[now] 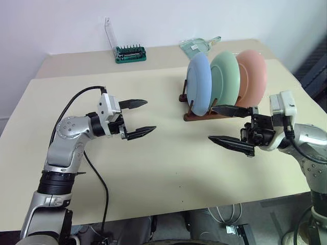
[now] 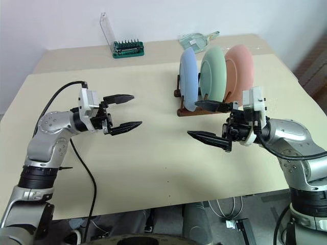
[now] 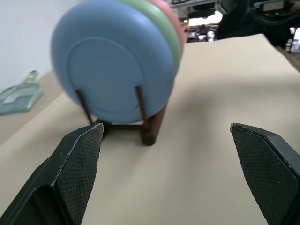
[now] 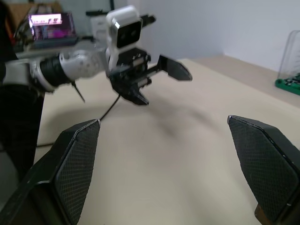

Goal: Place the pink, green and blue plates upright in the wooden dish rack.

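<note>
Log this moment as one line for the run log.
plates: blue, green, pink upright in rack | left gripper: open, empty | right gripper: open, empty

A green bit holder (image 1: 130, 53) and a translucent green dustpan (image 1: 196, 46) sit on the beige table's (image 1: 153, 168) far side.

left wrist view: green plate (image 3: 161, 23) mostly hidden behind blue plate (image 3: 112, 61); pink plate (image 3: 174, 21) | rim sliver only
</note>
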{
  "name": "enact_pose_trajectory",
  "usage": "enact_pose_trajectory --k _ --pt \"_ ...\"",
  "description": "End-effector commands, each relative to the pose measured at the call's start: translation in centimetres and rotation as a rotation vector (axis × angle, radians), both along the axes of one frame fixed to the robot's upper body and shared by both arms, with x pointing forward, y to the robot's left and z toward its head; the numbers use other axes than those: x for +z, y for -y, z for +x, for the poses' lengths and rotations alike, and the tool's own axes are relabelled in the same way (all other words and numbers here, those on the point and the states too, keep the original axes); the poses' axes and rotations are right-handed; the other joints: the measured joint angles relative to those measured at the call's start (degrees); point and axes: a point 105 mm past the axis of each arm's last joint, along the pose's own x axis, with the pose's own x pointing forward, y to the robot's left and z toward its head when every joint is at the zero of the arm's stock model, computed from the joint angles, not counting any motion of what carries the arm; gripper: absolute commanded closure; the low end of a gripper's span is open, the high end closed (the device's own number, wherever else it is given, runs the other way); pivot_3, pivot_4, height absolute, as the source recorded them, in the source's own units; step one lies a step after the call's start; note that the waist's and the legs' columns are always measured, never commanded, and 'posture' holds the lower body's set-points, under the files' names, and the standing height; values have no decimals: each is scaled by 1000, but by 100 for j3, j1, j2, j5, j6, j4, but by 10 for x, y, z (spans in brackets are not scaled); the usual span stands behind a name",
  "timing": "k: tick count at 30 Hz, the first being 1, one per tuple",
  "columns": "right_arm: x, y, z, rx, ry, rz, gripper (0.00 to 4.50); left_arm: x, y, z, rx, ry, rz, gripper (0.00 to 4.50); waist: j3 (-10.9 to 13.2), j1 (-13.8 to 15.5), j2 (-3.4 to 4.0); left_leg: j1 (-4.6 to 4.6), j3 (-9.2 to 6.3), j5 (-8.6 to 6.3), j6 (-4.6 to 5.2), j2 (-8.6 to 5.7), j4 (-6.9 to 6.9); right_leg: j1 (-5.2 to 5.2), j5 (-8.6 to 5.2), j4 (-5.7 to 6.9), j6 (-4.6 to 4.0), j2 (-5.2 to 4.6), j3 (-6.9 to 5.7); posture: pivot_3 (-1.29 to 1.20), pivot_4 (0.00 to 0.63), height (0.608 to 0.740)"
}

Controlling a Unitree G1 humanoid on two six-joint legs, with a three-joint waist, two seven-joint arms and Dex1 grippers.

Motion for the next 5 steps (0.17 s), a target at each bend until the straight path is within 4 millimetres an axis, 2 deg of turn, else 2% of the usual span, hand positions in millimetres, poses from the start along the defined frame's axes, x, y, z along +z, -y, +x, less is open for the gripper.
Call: enact_pose_trajectory --k 1,5 --pt "11 0 -3 -8 69 -19 39 6 7 -3 -21 55 3 0 0 6 0 -1 0 1 -1 0 0 -1 0 -1 0 1 0 0 150 740" --pt "15 -7 8 25 119 -37 39 11 6 2 -23 98 14 0 0 8 -1 -5 4 9 -16 -1 1 -3 1 -3 0 -1 1 0 150 740"
